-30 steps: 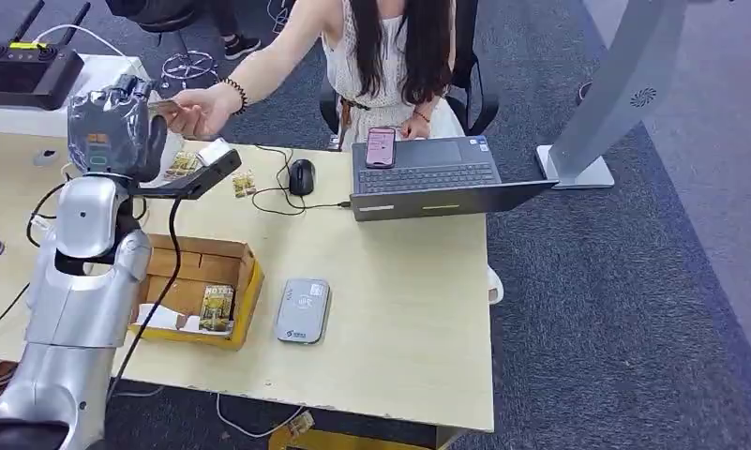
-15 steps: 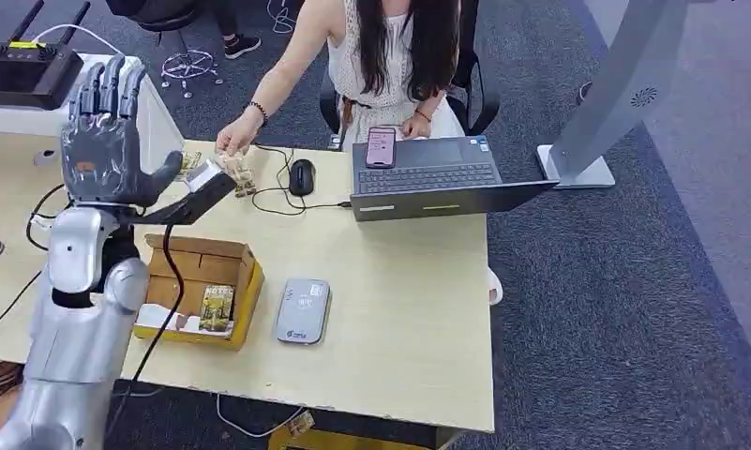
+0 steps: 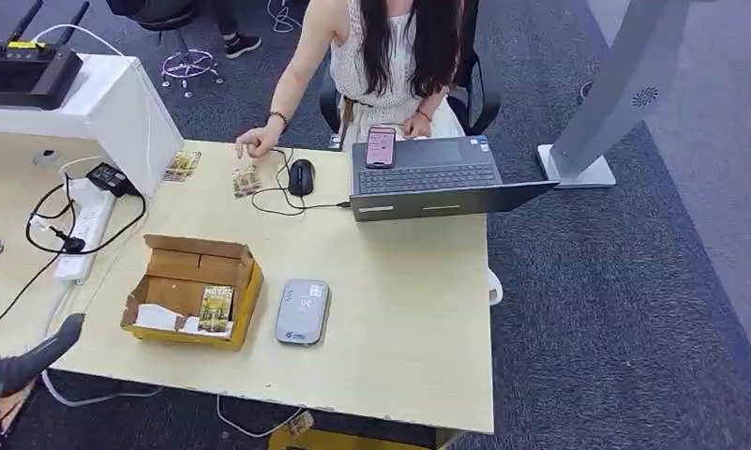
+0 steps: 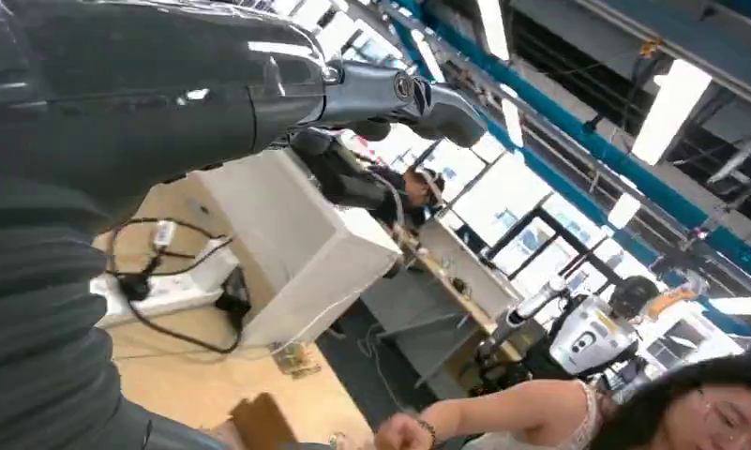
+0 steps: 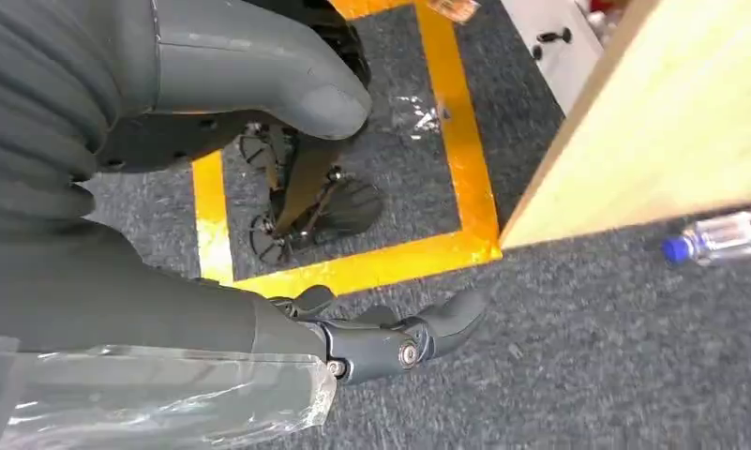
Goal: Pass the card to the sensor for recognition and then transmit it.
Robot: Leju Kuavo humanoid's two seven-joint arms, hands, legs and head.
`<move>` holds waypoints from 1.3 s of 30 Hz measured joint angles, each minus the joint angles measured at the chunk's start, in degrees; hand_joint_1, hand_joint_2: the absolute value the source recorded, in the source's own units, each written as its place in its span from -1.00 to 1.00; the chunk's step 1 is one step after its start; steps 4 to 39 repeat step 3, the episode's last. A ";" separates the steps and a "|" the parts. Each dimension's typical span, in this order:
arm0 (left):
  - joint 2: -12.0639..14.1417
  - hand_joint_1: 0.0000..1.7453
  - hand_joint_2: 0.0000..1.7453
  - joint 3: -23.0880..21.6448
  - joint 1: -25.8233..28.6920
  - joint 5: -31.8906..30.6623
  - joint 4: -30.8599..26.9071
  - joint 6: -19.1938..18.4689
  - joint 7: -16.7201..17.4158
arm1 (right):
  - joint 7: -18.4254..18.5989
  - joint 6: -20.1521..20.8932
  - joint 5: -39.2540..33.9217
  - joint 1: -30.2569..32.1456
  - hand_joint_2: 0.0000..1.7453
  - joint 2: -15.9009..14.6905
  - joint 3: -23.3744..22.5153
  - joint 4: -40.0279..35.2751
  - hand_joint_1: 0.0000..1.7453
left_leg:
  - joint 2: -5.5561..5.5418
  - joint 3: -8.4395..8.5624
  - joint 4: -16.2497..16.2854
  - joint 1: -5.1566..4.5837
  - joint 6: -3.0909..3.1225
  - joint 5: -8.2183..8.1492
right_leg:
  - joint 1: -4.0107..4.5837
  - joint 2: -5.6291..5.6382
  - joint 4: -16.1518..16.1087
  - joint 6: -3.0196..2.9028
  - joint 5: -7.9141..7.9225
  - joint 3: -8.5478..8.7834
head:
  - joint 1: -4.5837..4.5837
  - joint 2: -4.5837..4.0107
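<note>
The grey card reader (image 3: 302, 310) lies flat on the wooden table (image 3: 399, 309), beside an open cardboard box (image 3: 191, 291) with a card (image 3: 216, 307) in it. Two more cards (image 3: 247, 181) (image 3: 182, 166) lie at the far side, where a seated person's hand (image 3: 257, 143) rests on the table near the mouse (image 3: 301, 175). My left hand (image 3: 20, 364) is at the table's near left corner; in the left wrist view the left hand (image 4: 259, 94) has its fingers stretched out and holds nothing. My right hand (image 5: 212, 309) hangs over the floor, fingers apart, holding nothing.
A laptop (image 3: 437, 178) with a phone (image 3: 381, 146) on it sits in front of the person. A power strip (image 3: 85, 225) with cables and a white stand (image 3: 109, 112) carrying a router (image 3: 20, 66) are at the left. Yellow floor tape (image 5: 371, 267) and a bottle (image 5: 718, 239) lie below.
My left arm has moved from its raised spot by the person to the table's near left corner. The person took the card from it and lowered their hand to the table.
</note>
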 joint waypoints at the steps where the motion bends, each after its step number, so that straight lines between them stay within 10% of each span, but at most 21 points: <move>1: -1.04 -1.00 1.00 4.63 0.04 1.86 0.06 -4.16 0.12 | -0.13 0.00 0.02 0.01 1.00 0.00 -0.48 -0.07 -1.00 | 0.01 0.02 0.00 0.00 0.00 0.00 | 0.00 0.01 -0.01 0.00 0.00 0.00 | -0.02 0.00; 3: -2.67 -1.00 1.00 13.38 -1.43 11.12 2.37 -15.85 5.79 | -0.15 -0.07 0.20 0.02 1.00 0.00 -1.29 -0.13 -1.00 | -0.04 0.02 -0.01 -0.01 0.00 0.01 | 0.00 -0.02 0.00 0.00 0.00 0.04 | 0.00 0.00; 39: -2.67 -1.00 1.00 13.38 -1.43 11.12 2.37 -15.85 5.79 | -0.15 -0.07 0.20 0.02 1.00 0.00 -1.29 -0.13 -1.00 | -0.04 0.02 -0.01 -0.01 0.00 0.01 | 0.00 -0.02 0.00 0.00 0.00 0.04 | 0.00 0.00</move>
